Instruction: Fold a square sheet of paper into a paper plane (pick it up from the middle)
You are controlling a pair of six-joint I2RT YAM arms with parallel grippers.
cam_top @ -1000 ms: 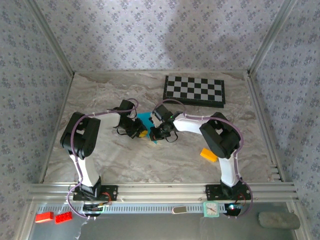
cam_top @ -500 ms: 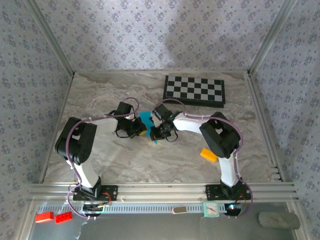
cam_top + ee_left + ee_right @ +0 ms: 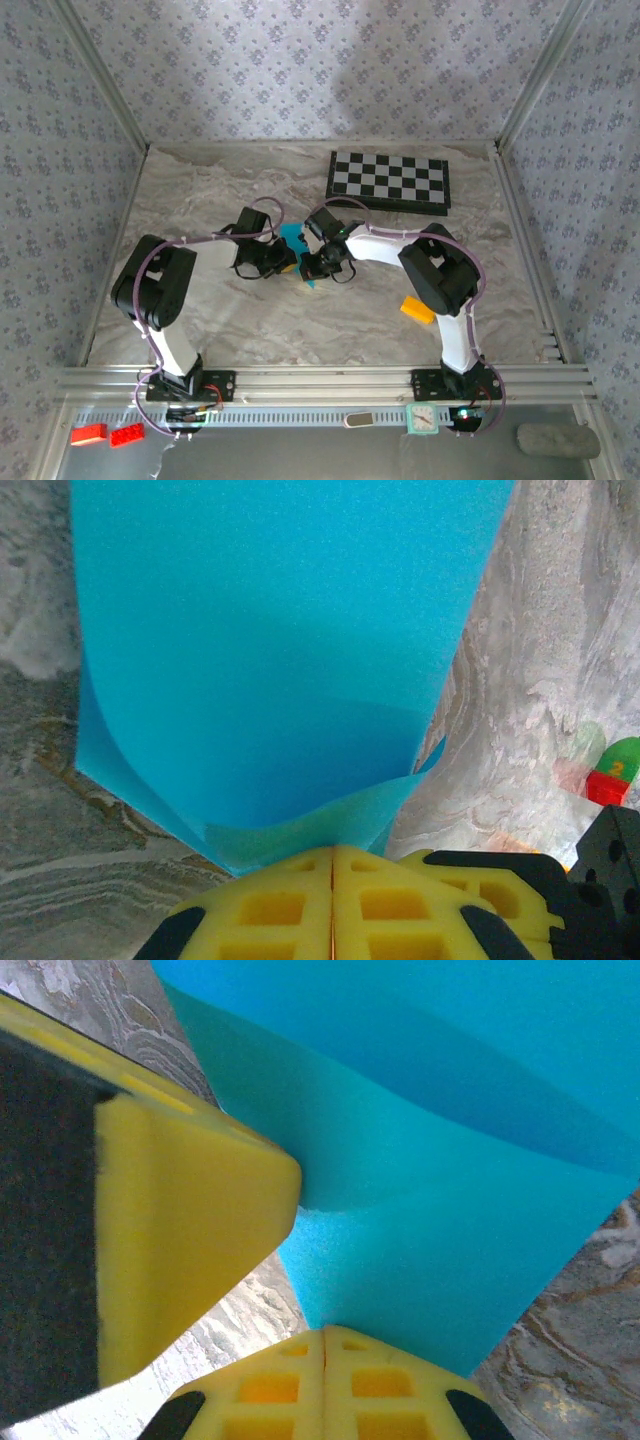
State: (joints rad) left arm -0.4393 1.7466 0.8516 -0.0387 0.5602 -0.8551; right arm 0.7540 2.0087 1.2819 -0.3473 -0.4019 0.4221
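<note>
The square sheet of paper (image 3: 292,238) is bright cyan-blue, folded narrower, and sits mid-table between the two wrists. In the left wrist view the paper (image 3: 270,650) bows up from the marble. My left gripper (image 3: 333,850) is shut, its yellow fingers pinching the paper's near edge. My right gripper (image 3: 325,1332) is also shut on a lower corner of the paper (image 3: 450,1190). The two grippers meet close together, left gripper (image 3: 284,263) beside right gripper (image 3: 312,268). A yellow finger of the left gripper (image 3: 180,1220) crowds the right wrist view.
A black-and-white chessboard (image 3: 389,181) lies at the back right. A small yellow-orange block (image 3: 417,310) rests beside the right arm's base. Red bricks (image 3: 106,434) and a small clock (image 3: 422,420) sit below the front rail. Patterned walls close in three sides.
The left arm has reached a little further right and its gripper has closed on the paper's edge. The right arm has kept still, holding the paper.
</note>
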